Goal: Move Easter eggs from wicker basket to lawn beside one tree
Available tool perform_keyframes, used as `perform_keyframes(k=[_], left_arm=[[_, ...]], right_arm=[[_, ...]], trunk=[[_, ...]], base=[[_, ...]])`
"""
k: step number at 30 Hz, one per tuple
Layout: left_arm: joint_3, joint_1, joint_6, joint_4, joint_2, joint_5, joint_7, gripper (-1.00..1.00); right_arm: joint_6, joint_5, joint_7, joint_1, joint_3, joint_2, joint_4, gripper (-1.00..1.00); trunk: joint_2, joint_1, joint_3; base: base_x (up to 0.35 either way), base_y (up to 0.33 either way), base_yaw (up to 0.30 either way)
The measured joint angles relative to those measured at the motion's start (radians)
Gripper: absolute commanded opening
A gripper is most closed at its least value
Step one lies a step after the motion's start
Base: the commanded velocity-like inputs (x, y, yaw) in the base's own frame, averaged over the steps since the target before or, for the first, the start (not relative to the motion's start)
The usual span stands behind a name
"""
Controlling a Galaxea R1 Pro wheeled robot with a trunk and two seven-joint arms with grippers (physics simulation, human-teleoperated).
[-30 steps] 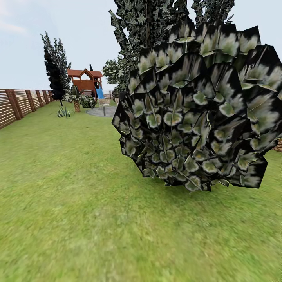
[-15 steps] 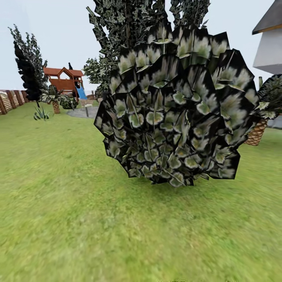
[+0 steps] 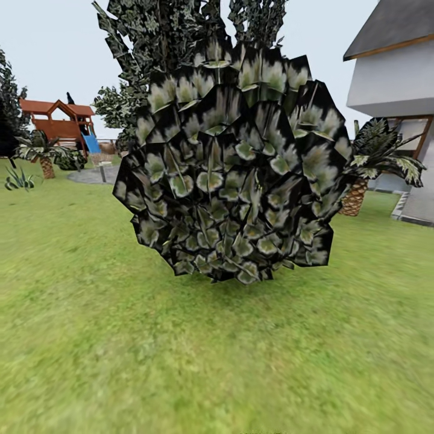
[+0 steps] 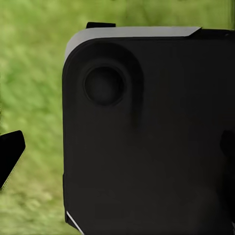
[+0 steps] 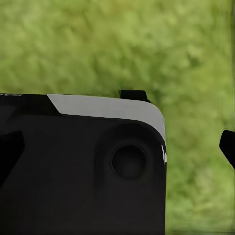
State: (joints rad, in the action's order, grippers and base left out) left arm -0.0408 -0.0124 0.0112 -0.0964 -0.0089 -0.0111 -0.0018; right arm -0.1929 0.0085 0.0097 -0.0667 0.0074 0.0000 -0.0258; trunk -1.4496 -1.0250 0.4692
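Note:
The lawn [image 3: 181, 355] of the garden spreads out in front of me in the head view. A tree [image 3: 163, 42] with dark angular foliage rises behind a big round bush [image 3: 235, 169], which hides its trunk. The Easter eggs and the wicker basket are out of view. In the left wrist view, my left gripper [image 4: 117, 156] hangs over grass beside a black part of my body, one fingertip [image 4: 11, 154] at each edge of the picture, open and empty. My right gripper [image 5: 117, 152] stands the same way, fingertip [image 5: 228, 146] at the edge, open and empty.
The bush stands a few steps ahead in mid-lawn. A palm [image 3: 374, 163] with a scaly trunk grows at the right by the white house [image 3: 398, 78] and a paved strip [image 3: 416, 208]. A red playhouse [image 3: 57, 120], a small palm [image 3: 42, 154] and a grey paved patch [image 3: 90, 176] lie far left.
The camera has turned to the right: the bush has slid left in the picture, the fence has left the view, and the house and right-hand palm have come in.

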Motion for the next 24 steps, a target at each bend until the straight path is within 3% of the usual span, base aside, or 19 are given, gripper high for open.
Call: perform_keyframes(k=[24], left_arm=[[0.000,0.000,0.000,0.000,0.000,0.000,-0.001,1.00]], right_arm=[[-0.001,0.001,-0.003,0.000,0.000,0.004,0.000,1.00]], trunk=[[0.000,0.000,0.000]], base=[[0.000,0.000,-0.275]])
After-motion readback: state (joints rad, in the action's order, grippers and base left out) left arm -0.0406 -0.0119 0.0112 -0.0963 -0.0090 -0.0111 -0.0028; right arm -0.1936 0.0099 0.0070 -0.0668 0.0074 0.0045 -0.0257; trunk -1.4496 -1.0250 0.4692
